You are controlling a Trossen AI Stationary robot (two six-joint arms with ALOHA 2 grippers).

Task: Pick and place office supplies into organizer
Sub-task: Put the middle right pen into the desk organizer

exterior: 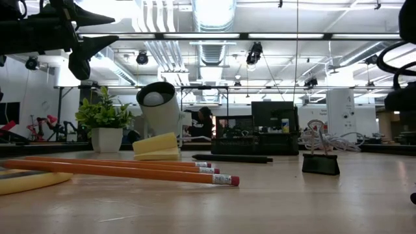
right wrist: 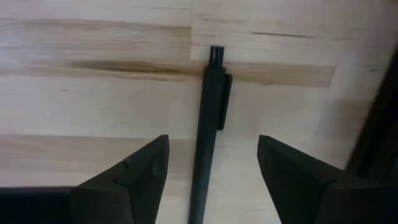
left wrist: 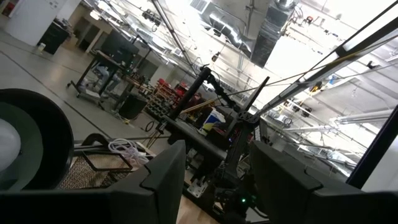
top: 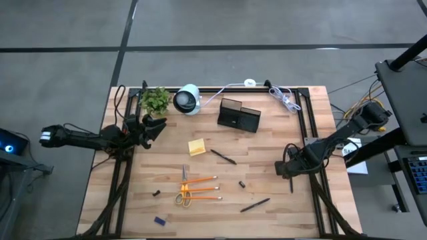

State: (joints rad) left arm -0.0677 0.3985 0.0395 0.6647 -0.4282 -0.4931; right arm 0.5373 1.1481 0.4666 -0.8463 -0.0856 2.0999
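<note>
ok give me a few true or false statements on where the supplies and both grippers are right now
1. The right gripper has its fingers spread on either side of a black pen lying on the table. True.
2. The yellow sticky-note pad already sits inside the organizer. False: it lies on the table in front of the organizer.
3. The left gripper holds a pencil. False: it is open and empty, raised near the potted plant.
4. The orange pencils lie beside the yellow-handled scissors. True.
5. The small blue piece lies near the table's front edge. True.
</note>
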